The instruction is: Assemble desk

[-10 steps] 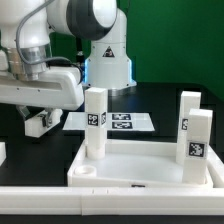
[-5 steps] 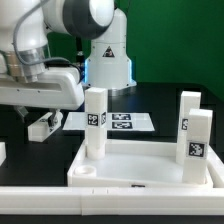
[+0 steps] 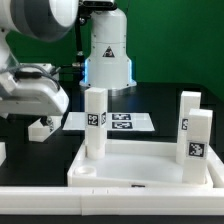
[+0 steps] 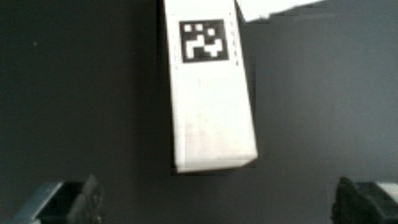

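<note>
Jaws of the gripper are spread wide with nothing between them; a loose leg lies flat on the black table, seen from the wrist view just ahead of the fingertips. In the exterior view that leg is seen near the table's edge at the exterior view's left, under the arm. The slab lies near the front edge of the table, with three legs standing in its corner sockets: one at the left, two at the right. The marker board is seen behind the slab.
</note>
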